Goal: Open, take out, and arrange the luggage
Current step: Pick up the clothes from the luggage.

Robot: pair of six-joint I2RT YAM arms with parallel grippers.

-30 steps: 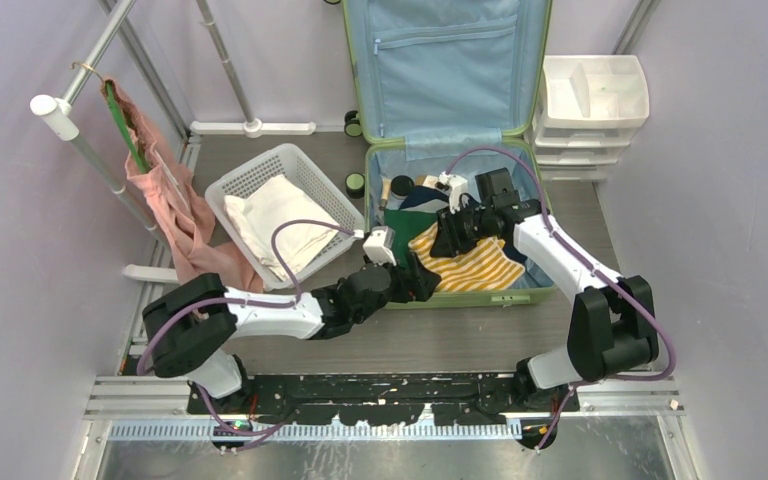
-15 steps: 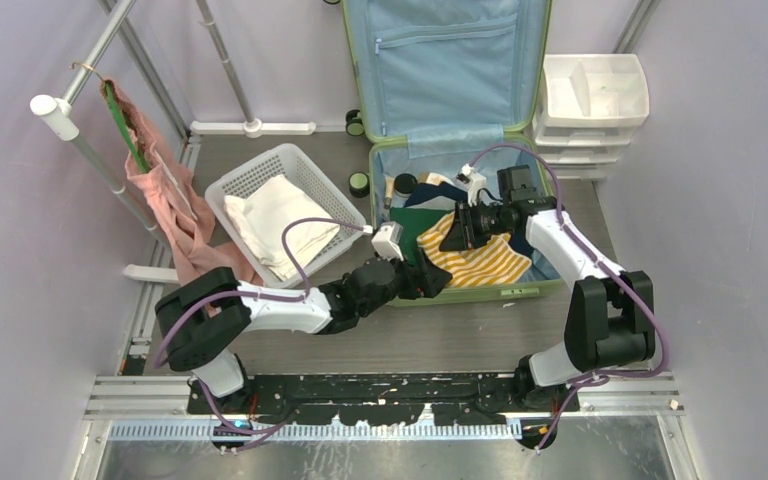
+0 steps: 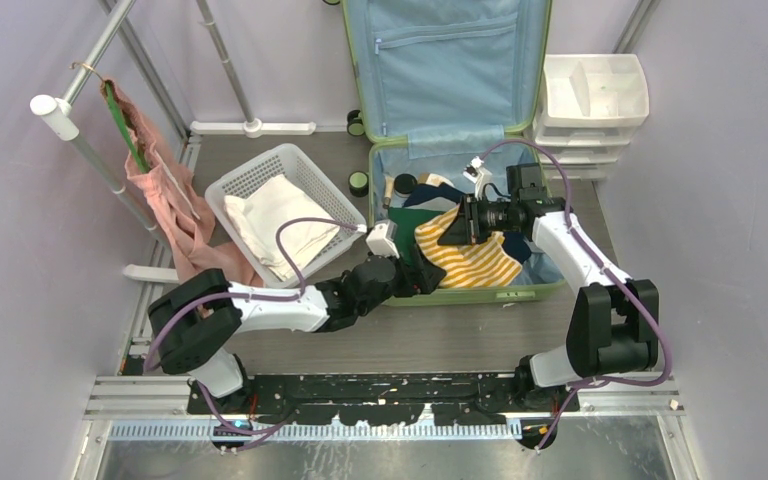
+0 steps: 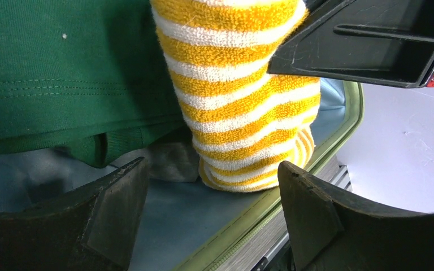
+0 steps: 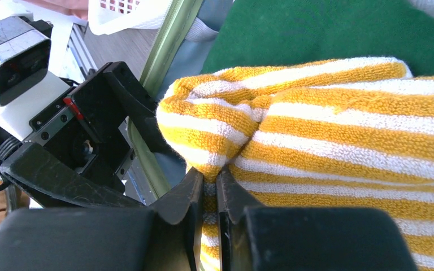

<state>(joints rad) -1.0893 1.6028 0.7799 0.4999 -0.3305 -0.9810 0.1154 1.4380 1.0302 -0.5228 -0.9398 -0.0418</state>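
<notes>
My overhead feed: pale lilac walls [image 3: 20, 330] close in the cell on the left, right and far sides, under flat, even light that throws only faint shadows. A grey wood-grain floor [image 3: 440, 345] fills the centre of the frame. A white tube clothes rail [image 3: 60, 118] slants across the upper left. A white plastic drawer unit [image 3: 595, 100] stands at upper right against the wall. Aluminium framing [image 3: 390, 432] runs along the bottom edge.

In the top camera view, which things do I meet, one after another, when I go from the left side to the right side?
hanging pink garment → white mesh basket → open green suitcase → white drawer unit
</notes>
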